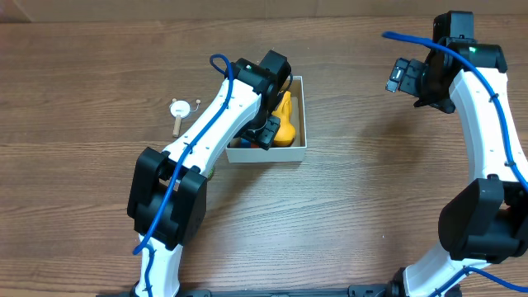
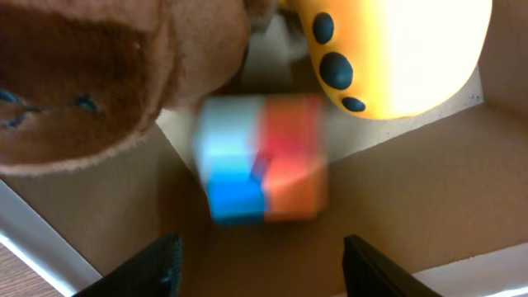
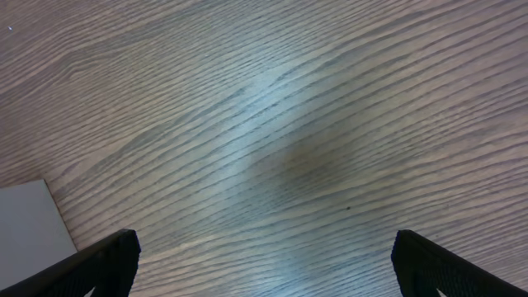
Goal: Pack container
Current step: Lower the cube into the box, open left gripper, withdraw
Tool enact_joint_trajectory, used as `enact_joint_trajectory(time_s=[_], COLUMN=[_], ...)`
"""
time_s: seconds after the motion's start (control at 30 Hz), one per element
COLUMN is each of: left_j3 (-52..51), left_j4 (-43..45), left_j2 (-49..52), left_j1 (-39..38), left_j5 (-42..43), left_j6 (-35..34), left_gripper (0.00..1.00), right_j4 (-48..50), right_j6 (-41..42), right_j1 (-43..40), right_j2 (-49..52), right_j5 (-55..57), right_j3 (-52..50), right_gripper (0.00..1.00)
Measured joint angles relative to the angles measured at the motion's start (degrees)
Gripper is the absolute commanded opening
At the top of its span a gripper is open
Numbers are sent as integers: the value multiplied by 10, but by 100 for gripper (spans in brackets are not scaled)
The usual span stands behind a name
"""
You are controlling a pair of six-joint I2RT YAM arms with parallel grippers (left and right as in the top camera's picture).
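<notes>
Cardboard container (image 1: 285,153): square, shallow box with white walls and a plain brown inside, at the centre of the wooden bench (image 1: 371,206), under the left wrist.
Left gripper (image 2: 260,272): fingers spread wide, holding nothing, just above the container.
Contents: a blurred blue, white, orange and red cube (image 2: 262,158) on or just above the brown floor, I cannot tell which. A tan suede-like soft toy (image 2: 91,74) lies at its 10 o'clock and a glossy yellow toy with dark spots (image 2: 396,49) at its 2 o'clock.
Step in hand: probably letting the cube go.
Doing it well: keep the fingers apart and lift straight up, clear of the walls and the soft toy.
Right gripper (image 3: 266,256): spread, empty, over bare bench at the container's 3 o'clock, well apart.
Left out: a small white round item with a stick (image 1: 179,109) at the container's 9 o'clock.
</notes>
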Motion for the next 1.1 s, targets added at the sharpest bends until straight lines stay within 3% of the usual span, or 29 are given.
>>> enact_joint_trajectory(time_s=[0.27, 0.67, 1.1], left_j3=[29, 315, 243], left_j4=[-17, -229, -232], left_j2=[0, -3, -87], left_j1=[4, 36, 90], left_j5=[0, -3, -3], left_j6=[0, -12, -45], left_gripper=[64, 61, 63], right_j4=[0, -1, 0], right_j6=[0, 0, 0], right_j1=[0, 0, 0], right_j2=[0, 0, 0], right_j5=[0, 0, 0], right_j3=[0, 0, 0], right_gripper=[100, 100, 100])
